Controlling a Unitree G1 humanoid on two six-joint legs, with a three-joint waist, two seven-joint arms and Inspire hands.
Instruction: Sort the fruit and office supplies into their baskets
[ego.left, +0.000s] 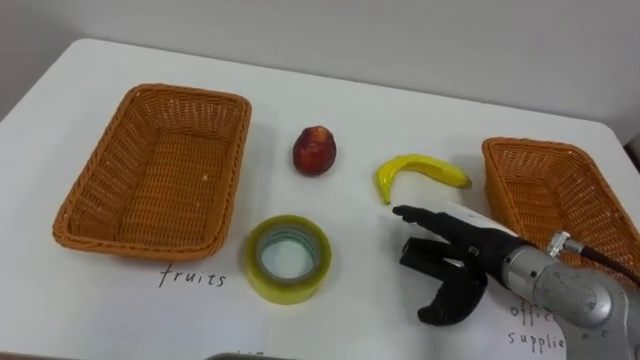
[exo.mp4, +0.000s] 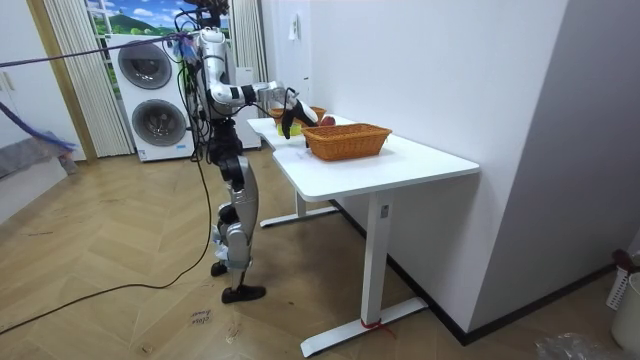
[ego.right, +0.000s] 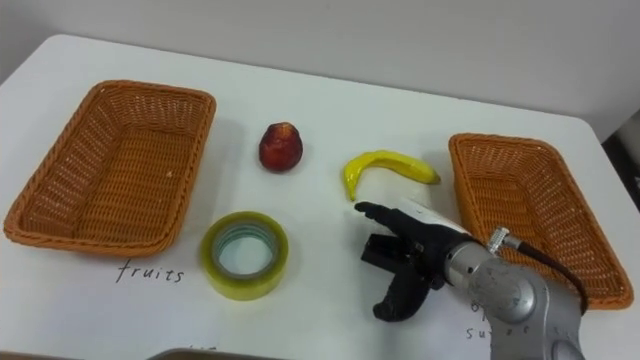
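A red apple (ego.left: 314, 150) and a yellow banana (ego.left: 420, 172) lie on the white table (ego.left: 350, 100) between two wicker baskets. A yellow tape roll (ego.left: 288, 258) lies flat nearer the front, beside the left basket (ego.left: 190, 93). Nothing lies in the left basket or the right basket (ego.left: 530, 145). My right hand (ego.left: 450, 262) hovers just below the banana, left of the right basket. Its fingers are stretched towards the left, open, holding nothing. In the room view I stand at the table's long side with my right arm (exo.mp4: 262, 93) reaching over it.
Handwritten labels mark the table in front of each basket. The table's front edge runs close below the tape roll and my hand. In the room view, washing machines (exo.mp4: 150, 90) stand behind me and a wall runs along the table's far side.
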